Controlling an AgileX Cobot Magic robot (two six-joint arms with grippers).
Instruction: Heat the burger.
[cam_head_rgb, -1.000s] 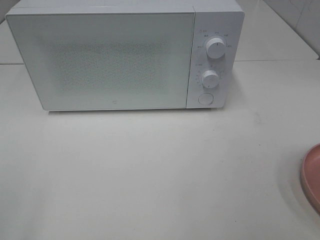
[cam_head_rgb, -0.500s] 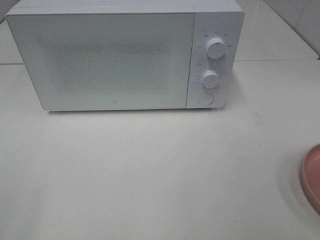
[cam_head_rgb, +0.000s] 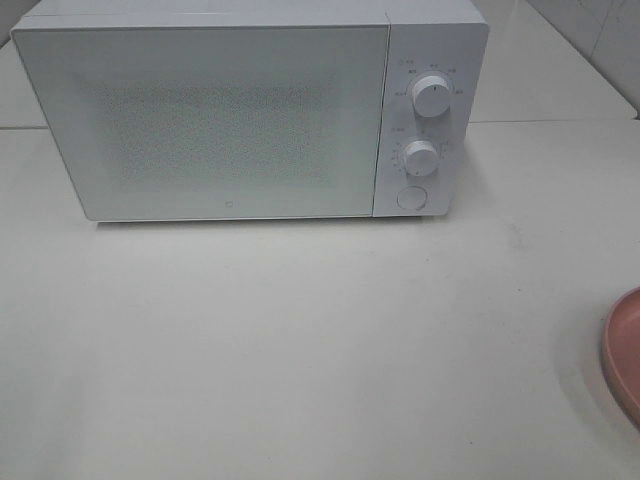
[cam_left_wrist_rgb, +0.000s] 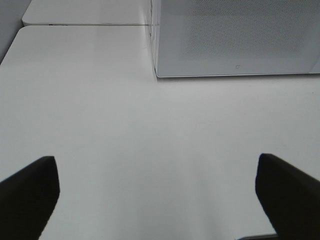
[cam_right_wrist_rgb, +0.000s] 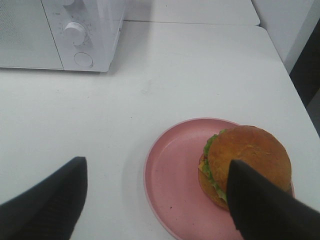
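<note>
White table carries your closed microwave at the far side. Near right, the burger sits on the pink plate (toward its right edge). Your left gripper and right gripper stand wide, holding nothing.

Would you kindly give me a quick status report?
Both pincers open, empty: left, right. Burger on pink plate, untouched. Microwave door shut; table between bare.

No legible text — only blurred dial markings and a tiny door logo on the microwave.
</note>
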